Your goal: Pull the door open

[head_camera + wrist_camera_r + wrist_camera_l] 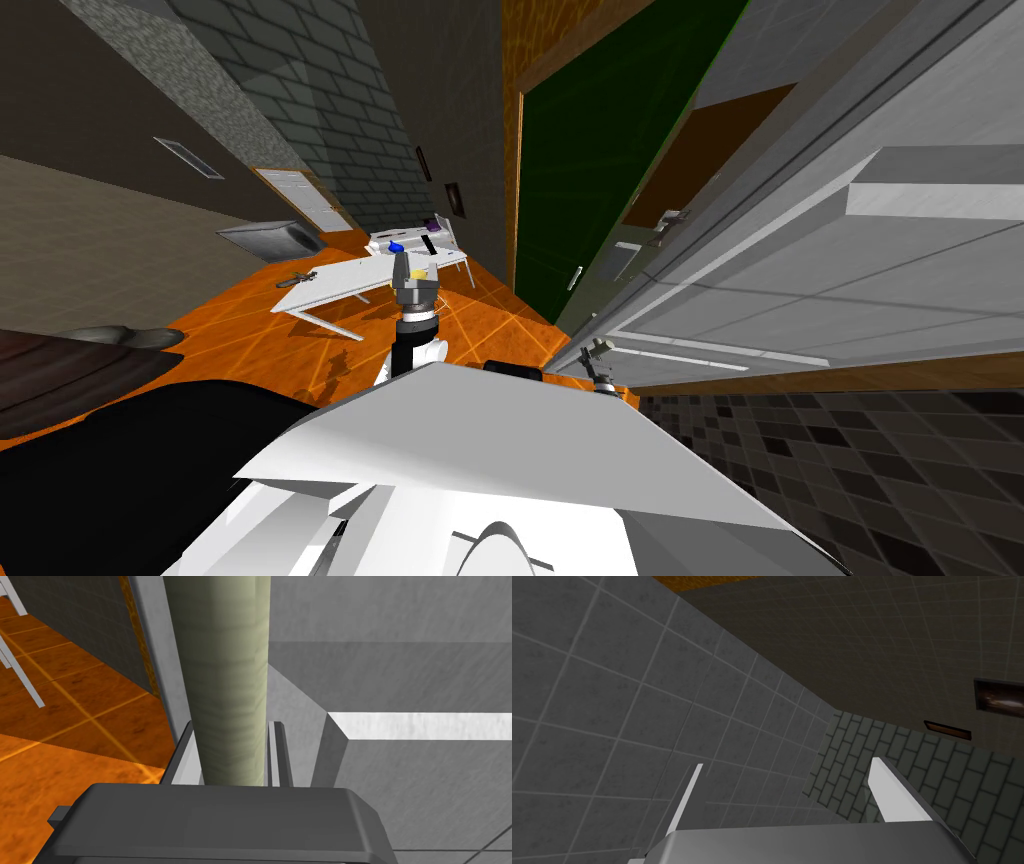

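Clamping the pale green handle (225,651) of the grey door (400,786), the right gripper (231,723) next needs a steady nearward pull; the left gripper (788,762) hangs released.

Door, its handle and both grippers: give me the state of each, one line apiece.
Grey door: partly open, with a dark green gap between its edge and the orange frame.
Pale green bar handle: clamped between the right gripper's fingers.
Right gripper: shut on the handle.
Left gripper: open, holding nothing.
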